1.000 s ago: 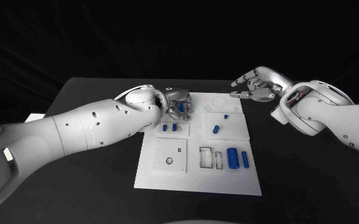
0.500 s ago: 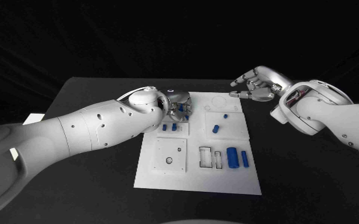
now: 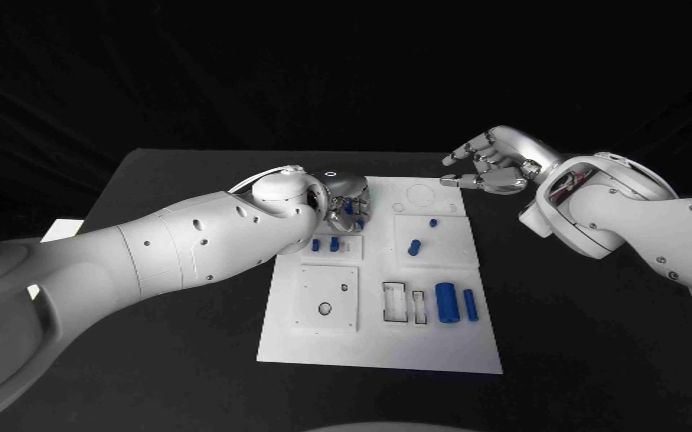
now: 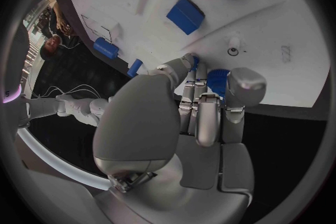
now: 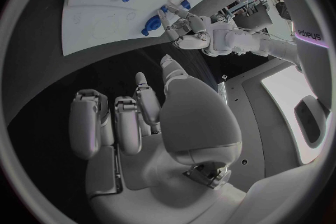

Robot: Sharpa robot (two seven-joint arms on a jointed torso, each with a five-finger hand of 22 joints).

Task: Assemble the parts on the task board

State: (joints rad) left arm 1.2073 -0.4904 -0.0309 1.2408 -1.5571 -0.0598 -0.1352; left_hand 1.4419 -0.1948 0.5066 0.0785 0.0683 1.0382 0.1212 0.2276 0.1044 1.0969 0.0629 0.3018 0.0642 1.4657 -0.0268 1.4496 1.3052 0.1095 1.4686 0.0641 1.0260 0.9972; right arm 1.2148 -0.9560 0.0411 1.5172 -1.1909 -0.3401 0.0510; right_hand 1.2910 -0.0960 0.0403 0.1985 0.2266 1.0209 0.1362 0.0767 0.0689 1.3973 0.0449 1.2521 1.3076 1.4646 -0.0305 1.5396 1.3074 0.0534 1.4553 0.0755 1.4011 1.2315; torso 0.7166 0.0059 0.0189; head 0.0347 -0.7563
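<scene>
Two hands — left hand (image 4: 203,106) pinches blue part (image 4: 218,79) over task board (image 3: 433,337) | right hand (image 3: 488,167) curled, empty, hovering beside board

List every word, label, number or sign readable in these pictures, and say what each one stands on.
"adeys" or the like, small letters on a curved panel of the robot's own body, in the right wrist view.
A small grey mark printed on the task board, in the left wrist view: too small to read.
No other text is legible.
</scene>
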